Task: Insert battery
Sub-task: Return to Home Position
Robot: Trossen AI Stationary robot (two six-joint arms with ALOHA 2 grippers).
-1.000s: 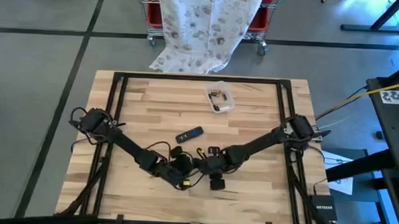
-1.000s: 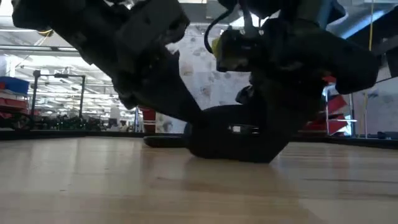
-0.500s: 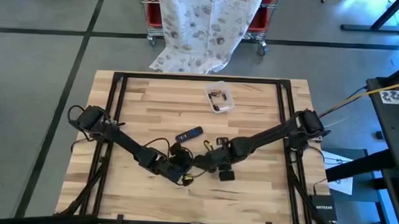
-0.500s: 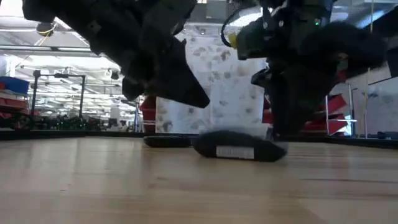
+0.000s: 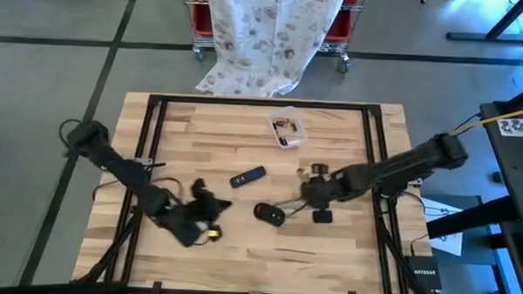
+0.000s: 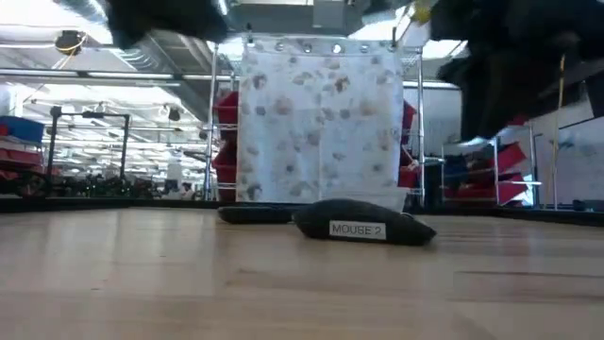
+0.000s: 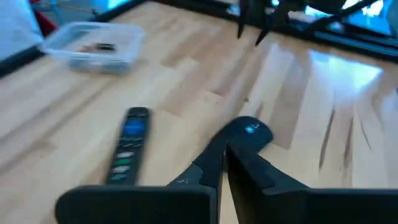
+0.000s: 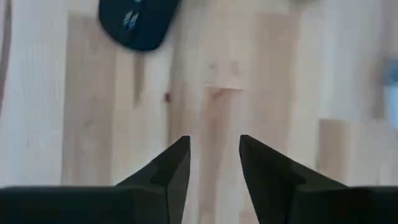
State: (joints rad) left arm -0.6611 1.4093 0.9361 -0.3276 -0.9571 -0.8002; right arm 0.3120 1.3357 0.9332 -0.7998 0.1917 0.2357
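A remote [image 5: 248,176] lies near a clear container [image 5: 288,127] (small items inside).

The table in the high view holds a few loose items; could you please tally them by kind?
Wireless mouse: 1
Remote control: 1
Clear plastic container: 1
Total: 3

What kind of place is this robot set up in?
Likely an industrial lab or warehouse workshop: a wooden workbench, red storage bins behind a patterned cloth, and shelving aisles beyond.
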